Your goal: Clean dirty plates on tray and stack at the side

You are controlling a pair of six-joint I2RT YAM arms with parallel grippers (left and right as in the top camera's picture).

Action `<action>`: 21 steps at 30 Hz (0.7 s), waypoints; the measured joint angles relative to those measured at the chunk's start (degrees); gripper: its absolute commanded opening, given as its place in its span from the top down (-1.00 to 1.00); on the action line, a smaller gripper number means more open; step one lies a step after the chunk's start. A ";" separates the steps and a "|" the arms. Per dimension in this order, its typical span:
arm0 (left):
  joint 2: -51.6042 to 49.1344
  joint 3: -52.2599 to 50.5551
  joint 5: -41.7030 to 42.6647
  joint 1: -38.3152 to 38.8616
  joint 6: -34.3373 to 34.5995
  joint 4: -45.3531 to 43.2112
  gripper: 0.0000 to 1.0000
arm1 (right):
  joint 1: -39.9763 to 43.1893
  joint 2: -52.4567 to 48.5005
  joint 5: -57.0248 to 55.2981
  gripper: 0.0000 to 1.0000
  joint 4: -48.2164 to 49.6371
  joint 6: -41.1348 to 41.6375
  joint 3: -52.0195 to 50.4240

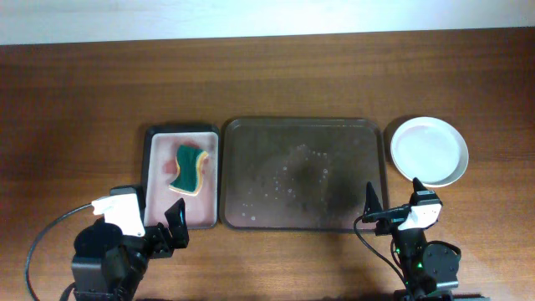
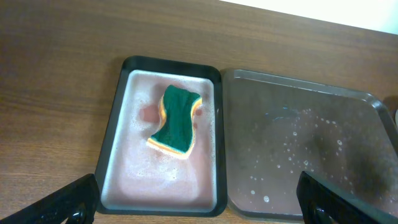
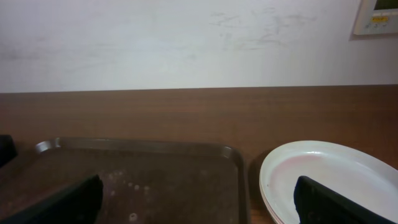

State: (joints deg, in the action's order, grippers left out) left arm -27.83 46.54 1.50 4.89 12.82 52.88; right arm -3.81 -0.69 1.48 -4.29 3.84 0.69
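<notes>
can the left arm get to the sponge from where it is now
Probably yes. The sponge lies uncovered in the small tray directly ahead of the left gripper, whose jaws stand wide open, and nothing sits between them.

Nothing reads clearly; marks on the wall panel (image 3: 377, 17) are too small.

Brown wood-grain worktop (image 1: 84, 100), grain running left to right, spanning the full width of the overhead view. Plain white wall (image 3: 155, 43) rising directly behind its far edge. Small beige wall-mounted control panel (image 3: 376, 17) at the wall's upper right, partly cut off by the frame edge.
</notes>
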 measured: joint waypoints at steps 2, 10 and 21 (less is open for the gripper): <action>0.00 0.00 0.00 0.00 0.00 0.00 -0.99 | 0.00 0.00 0.00 -0.97 0.00 0.00 0.00; -0.02 0.00 0.00 0.00 0.00 0.00 -0.99 | 0.00 0.00 0.00 -0.98 0.00 0.00 0.00; 8.76 -10.78 -5.14 0.00 0.00 -5.99 -0.99 | 0.00 0.00 -0.02 -0.97 0.02 -0.02 0.00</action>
State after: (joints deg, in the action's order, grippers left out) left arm -19.07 35.77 -3.64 4.89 12.82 46.89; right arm -3.81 -0.69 1.45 -4.27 3.81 0.69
